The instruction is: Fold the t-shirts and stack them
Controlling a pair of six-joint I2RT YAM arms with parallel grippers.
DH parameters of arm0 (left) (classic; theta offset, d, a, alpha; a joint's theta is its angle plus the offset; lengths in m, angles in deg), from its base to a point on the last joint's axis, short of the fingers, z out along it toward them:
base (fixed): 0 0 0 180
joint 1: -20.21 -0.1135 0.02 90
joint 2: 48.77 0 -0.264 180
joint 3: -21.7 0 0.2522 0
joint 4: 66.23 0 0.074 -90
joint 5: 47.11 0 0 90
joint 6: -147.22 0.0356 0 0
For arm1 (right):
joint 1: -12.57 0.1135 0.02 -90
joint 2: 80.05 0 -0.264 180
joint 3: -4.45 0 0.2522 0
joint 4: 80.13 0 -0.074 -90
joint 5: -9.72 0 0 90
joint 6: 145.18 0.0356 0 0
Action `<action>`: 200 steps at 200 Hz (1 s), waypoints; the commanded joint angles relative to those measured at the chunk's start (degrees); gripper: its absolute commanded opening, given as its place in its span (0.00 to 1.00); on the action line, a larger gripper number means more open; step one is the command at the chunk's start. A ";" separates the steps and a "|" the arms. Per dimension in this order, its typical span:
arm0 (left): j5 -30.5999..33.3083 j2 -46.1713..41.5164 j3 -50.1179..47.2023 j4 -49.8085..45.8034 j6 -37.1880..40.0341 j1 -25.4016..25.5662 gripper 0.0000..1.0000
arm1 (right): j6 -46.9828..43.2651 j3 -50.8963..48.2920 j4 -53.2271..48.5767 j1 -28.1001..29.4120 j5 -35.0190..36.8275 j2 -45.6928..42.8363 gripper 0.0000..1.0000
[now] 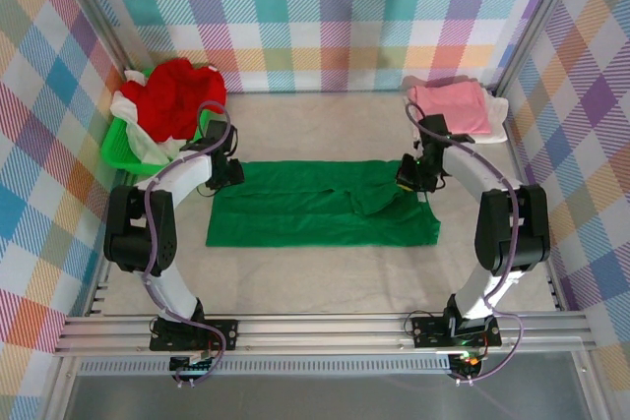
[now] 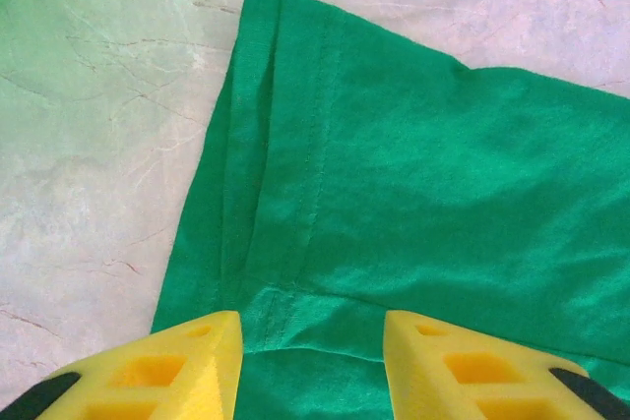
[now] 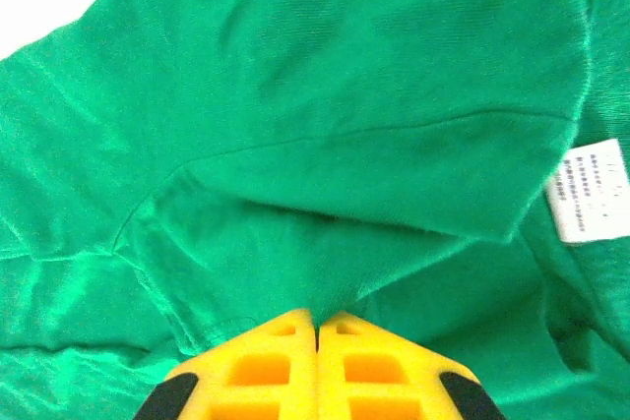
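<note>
Bending inward, right gripper [image 3: 316, 320] clamps jaws on the green t-shirt [image 1: 295, 218]; left gripper [image 2: 310, 330] holds jaws apart.

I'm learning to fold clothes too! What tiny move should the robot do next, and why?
Probably lift the right jaws a little, drawing the pinched cloth up. They are shut on a fold of the bright green cotton t-shirt, while the left jaws stand open over its hemmed edge.
</note>
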 commanded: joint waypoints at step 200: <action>-2.65 -0.90 -1.58 0.03 -0.05 -0.60 0.44 | 0.07 -3.78 0.83 -3.09 -11.58 -2.26 0.30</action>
